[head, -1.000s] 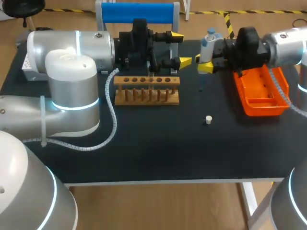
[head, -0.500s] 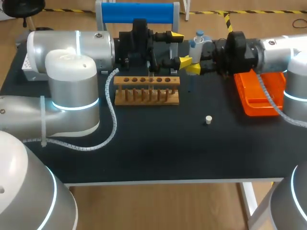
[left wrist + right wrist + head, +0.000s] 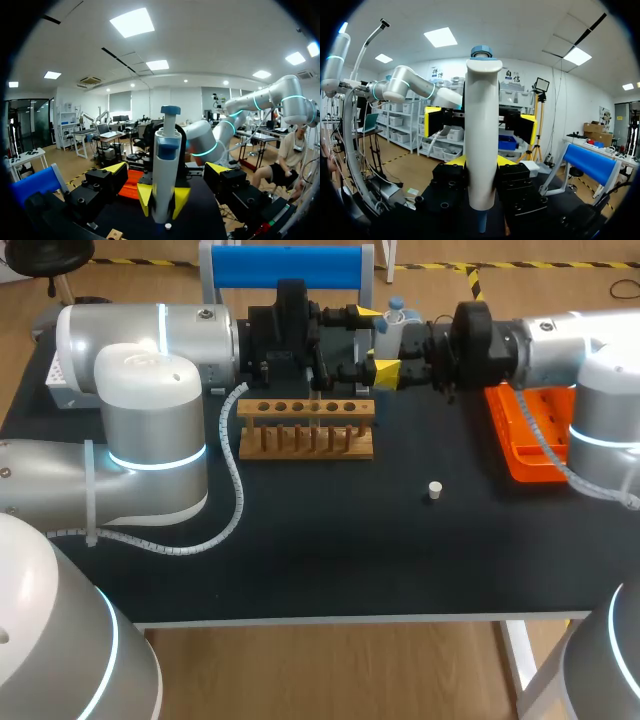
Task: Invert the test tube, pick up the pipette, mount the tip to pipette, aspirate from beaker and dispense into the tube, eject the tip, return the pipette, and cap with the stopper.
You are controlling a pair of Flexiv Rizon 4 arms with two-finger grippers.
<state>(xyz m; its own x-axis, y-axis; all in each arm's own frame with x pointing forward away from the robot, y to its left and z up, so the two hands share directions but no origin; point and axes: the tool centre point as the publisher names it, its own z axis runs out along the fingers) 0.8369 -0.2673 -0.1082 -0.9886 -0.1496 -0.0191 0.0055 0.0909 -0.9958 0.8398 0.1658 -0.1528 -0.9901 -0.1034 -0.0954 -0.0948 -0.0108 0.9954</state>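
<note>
Head view: my right gripper is pinched on the pipette, fingers on two opposite sides of the barrel, holding it upright over the back of the table. It sits level with my left gripper, whose yellow tips stand spread, one on either side of the pipette. I see no contact from those fingers.

Left wrist view: the pipette stands dead ahead between my spread fingers, plunger up, with the right gripper's yellow tips clamped low on the barrel.

Right wrist view: the barrel runs straight up from between my fingers. The lower nozzle is in shadow, so I cannot tell whether a tip is mounted.

Other items:
- The wooden tube rack is just in front of my left gripper.
- The white stopper lies loose on the mat, well apart from the rack.
- The orange tray is under my right arm.
- Test tube and beaker: I cannot pick out either one.

Risks, as I judge them:
- The two grippers are very close. A small sideways error would knock one of my left fingers against the barrel and tilt or slip the pipette in my right grip.
- If the left fingers close off-centre, the pipette could twist.
- Dropping the nozzle without clearing the rack could strike its top rail.
- The stopper could roll if brushed.
</note>
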